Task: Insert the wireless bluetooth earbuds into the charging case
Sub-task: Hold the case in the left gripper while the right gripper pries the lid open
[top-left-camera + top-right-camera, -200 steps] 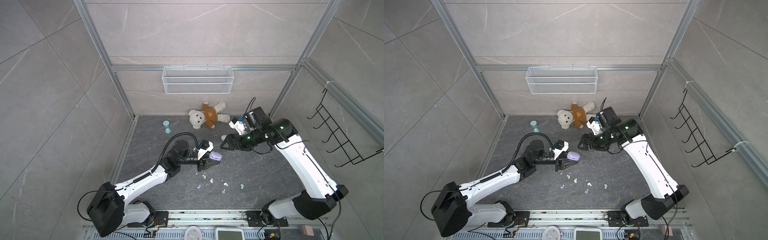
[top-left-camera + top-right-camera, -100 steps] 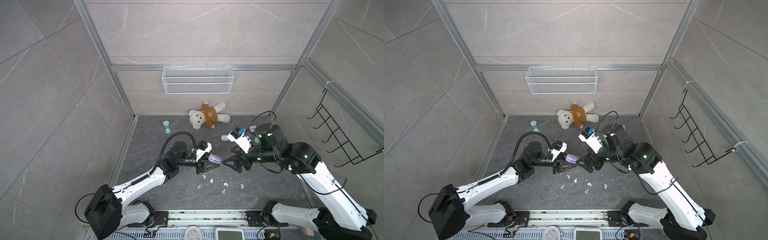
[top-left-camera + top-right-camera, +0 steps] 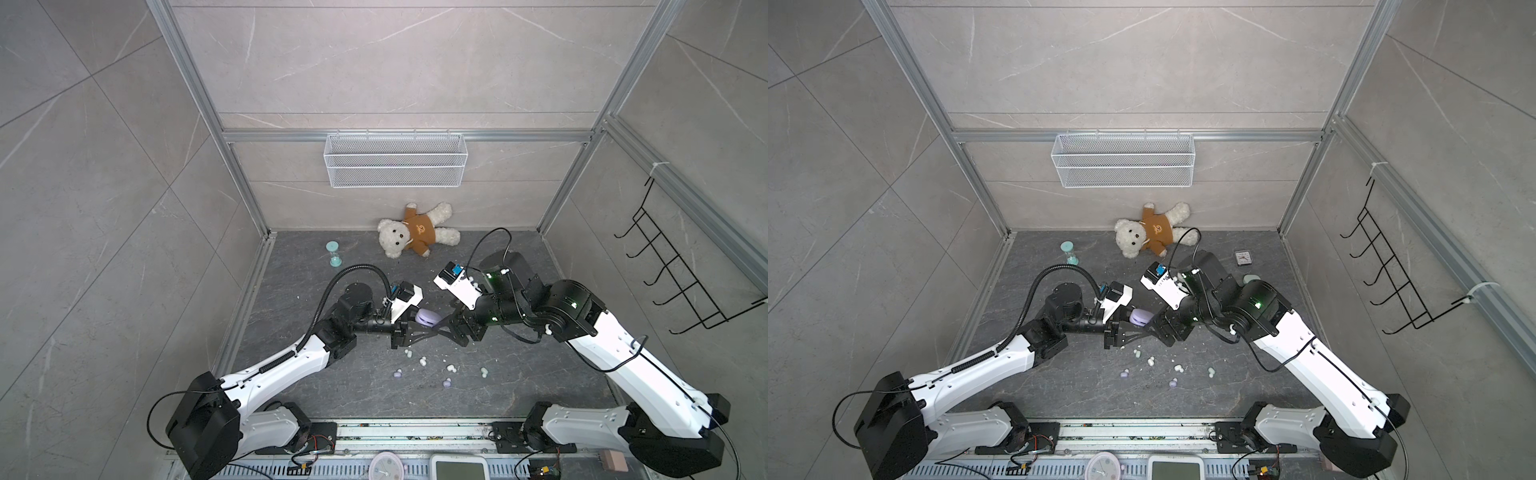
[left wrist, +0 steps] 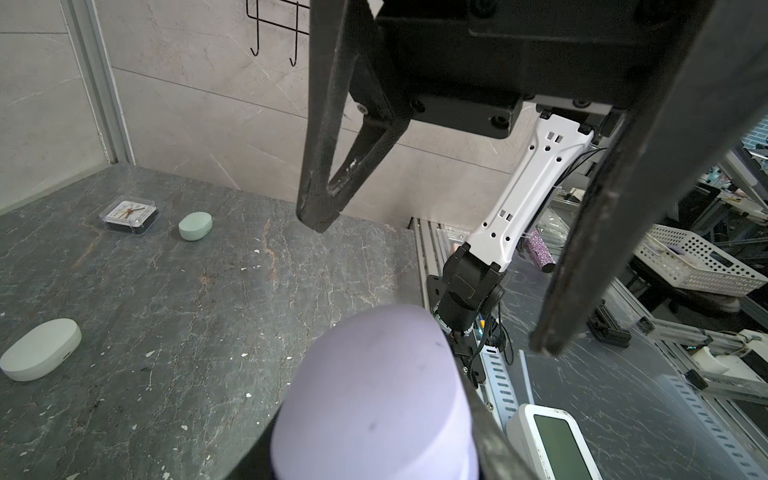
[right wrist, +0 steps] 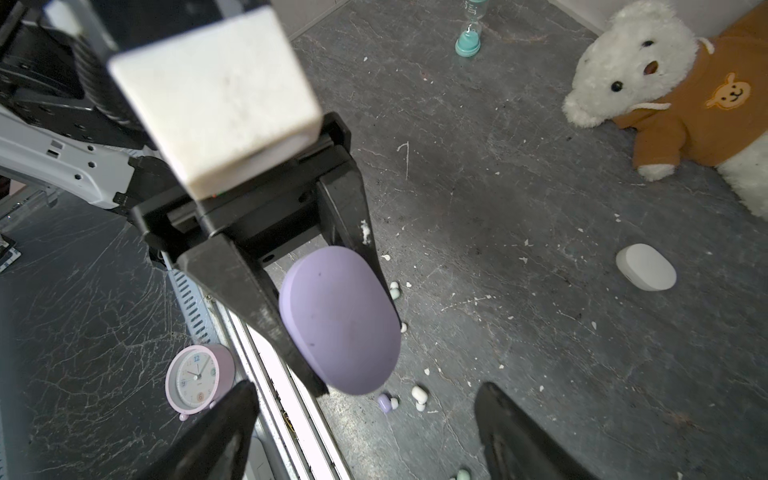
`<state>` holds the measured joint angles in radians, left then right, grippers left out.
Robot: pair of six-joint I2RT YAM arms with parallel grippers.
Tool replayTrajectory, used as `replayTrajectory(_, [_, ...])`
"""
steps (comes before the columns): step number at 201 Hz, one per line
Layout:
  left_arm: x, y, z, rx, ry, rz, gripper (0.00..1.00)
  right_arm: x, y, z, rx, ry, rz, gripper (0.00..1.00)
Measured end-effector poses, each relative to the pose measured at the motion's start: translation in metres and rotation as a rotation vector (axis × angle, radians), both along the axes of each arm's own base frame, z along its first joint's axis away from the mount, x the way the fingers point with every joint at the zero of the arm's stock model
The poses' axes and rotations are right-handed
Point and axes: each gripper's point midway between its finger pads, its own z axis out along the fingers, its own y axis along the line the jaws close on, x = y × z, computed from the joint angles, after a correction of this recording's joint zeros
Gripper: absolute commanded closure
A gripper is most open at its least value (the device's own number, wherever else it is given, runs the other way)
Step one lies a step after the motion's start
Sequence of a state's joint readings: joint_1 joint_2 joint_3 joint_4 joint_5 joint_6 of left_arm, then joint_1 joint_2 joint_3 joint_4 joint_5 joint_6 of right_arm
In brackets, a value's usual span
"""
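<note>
My left gripper (image 3: 428, 325) is shut on a lilac oval charging case (image 3: 428, 319) (image 3: 1140, 318) (image 4: 374, 395) (image 5: 338, 320), held above the floor with its lid down. My right gripper (image 3: 444, 325) (image 5: 365, 401) faces it, open. Its fingers (image 4: 320, 199) stand wide just short of the case, not touching. Several wireless bluetooth earbuds lie loose on the floor nearer the front: a mint one (image 3: 409, 354), a white one (image 3: 423, 361) (image 5: 419, 397), and lilac ones (image 3: 397, 373) (image 3: 446, 382) (image 5: 384, 402).
A white case (image 4: 39, 349) (image 5: 646, 266), a mint case (image 4: 195, 225) (image 3: 1251, 278) and a small square clock (image 4: 129, 215) lie at the back right. A teddy bear (image 3: 415, 235) and a hourglass (image 3: 333, 253) sit by the back wall. White crumbs dot the floor.
The right arm swung forward and left from the back of the floor, bringing its open gripper up to the case. The left gripper kept hold of the case and drifted slightly left.
</note>
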<state>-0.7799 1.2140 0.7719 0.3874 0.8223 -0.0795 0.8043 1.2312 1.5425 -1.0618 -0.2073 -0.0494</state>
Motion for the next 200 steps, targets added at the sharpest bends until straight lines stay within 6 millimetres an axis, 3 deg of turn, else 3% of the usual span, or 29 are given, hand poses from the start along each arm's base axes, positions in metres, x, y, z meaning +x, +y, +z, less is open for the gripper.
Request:
replayTrajectory(139, [0.000, 0.004, -0.002, 0.020, 0.018, 0.011, 0.78, 0.017, -0.003, -0.012, -0.071, -0.025, -0.067, 0.17])
replayTrajectory(200, [-0.002, 0.007, -0.002, 0.025, 0.019, 0.010, 0.78, 0.035, -0.011, 0.003, -0.086, -0.093, -0.168, 0.17])
